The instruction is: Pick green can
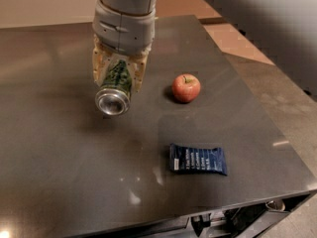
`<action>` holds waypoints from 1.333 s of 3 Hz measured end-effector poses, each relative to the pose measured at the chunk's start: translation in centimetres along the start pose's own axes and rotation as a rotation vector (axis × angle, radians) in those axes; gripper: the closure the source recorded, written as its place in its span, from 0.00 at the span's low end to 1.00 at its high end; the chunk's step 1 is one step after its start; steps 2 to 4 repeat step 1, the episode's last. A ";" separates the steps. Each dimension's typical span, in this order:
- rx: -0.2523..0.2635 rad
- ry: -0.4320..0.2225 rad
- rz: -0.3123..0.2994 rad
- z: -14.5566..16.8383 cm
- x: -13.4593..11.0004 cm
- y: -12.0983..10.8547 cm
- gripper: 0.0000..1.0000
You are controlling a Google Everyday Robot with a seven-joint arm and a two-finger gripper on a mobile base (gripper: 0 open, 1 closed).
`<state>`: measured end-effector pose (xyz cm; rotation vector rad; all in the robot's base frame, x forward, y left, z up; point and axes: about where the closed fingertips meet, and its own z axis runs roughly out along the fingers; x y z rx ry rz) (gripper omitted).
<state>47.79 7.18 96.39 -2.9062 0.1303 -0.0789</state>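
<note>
You have one camera, set high at the near edge of the desk (74, 177) and tilted steeply down across it, close enough that the desk fills most of your frame. The tool (119, 85) hangs at your upper left, clasping the green can (119, 72) above the desk.
</note>
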 end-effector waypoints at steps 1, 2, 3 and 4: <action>0.022 0.015 -0.002 0.0 0.3 -0.6 1.00; 0.022 0.015 -0.002 0.0 0.3 -0.6 1.00; 0.022 0.015 -0.002 0.0 0.3 -0.6 1.00; 0.022 0.015 -0.002 0.0 0.3 -0.6 1.00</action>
